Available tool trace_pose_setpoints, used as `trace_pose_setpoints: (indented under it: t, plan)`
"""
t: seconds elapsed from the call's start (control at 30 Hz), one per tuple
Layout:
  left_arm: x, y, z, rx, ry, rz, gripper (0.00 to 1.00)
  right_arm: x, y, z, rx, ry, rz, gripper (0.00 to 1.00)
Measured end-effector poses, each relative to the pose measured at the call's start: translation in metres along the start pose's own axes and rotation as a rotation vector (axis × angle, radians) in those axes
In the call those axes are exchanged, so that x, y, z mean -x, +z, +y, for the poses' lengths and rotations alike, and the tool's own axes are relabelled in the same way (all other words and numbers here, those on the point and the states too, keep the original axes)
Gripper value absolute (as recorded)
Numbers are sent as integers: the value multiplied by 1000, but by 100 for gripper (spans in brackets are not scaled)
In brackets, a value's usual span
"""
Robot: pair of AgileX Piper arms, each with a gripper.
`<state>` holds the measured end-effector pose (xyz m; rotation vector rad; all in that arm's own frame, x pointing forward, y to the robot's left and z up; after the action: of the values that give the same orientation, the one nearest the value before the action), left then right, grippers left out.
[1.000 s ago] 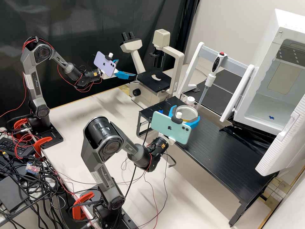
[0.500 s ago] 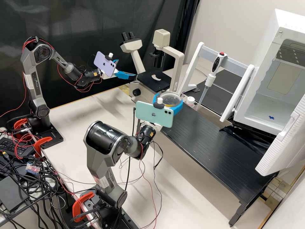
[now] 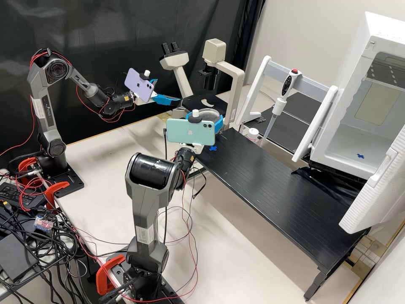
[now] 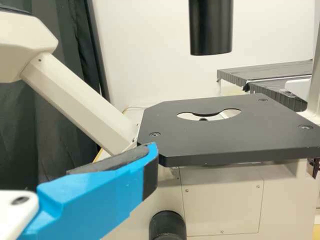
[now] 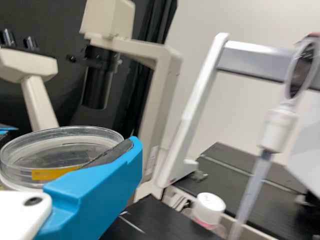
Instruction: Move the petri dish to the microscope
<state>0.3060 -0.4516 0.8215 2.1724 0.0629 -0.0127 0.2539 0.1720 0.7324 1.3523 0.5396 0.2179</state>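
Clear plastic shows between the blue fingers of our right gripper [image 3: 205, 114]: it has hold of the petri dish [image 3: 214, 112], and its fingers stand apart by the dish's width, pressed to its sides. In the right wrist view we see one finger [image 5: 100, 187] touching the dish's wall, beside a yellow strip [image 5: 57, 173] on that wall. The dish looks about level.

Just beyond the right gripper is the black stage [image 3: 197, 102] of our microscope [image 3: 237, 84]; from the high view we cannot tell how much height lies between dish and stage. A green phone [image 3: 190, 131] sits mounted right behind that gripper's fingers.

Our left gripper [image 3: 168, 90] is on the far side of the stage from the platform, its tips near the stage's edge. Its fingers stand apart with nothing between them, and a purple phone [image 3: 139, 85] is fixed just behind.

To the right of the right gripper we have the black platform [image 3: 270, 181], with a blue cross [image 3: 213, 148] near that gripper, then a white-capped bottle [image 3: 252, 134] and an upright pipette [image 3: 279, 103] farther off. Well apart from it, past the pipette, stands a white incubator [image 3: 352, 143] with its door open.
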Motion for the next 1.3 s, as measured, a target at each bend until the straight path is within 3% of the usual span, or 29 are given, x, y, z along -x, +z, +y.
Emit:
trace_pose_setpoints:
  t: [0.1, 0.47, 0.83, 1.17, 1.3]
  plan:
    - [0, 0, 0, 0, 0, 0, 100, -15, -2, -7, -5, -27, -13, 0]
    - [0, 0, 0, 0, 2, 0, 100, -65, -5, -17, -80, -51, -94, 0]
    - [0, 0, 0, 0, 2, 0, 100, -97, -29, -35, -35, -86, -76, 0]
    - [0, 0, 1, 0, 6, -1, 100, -125, -39, -61, 10, -154, -108, 0]
    - [0, 0, 1, 0, 6, -1, 100, -138, -38, -64, -1, -143, -125, 0]
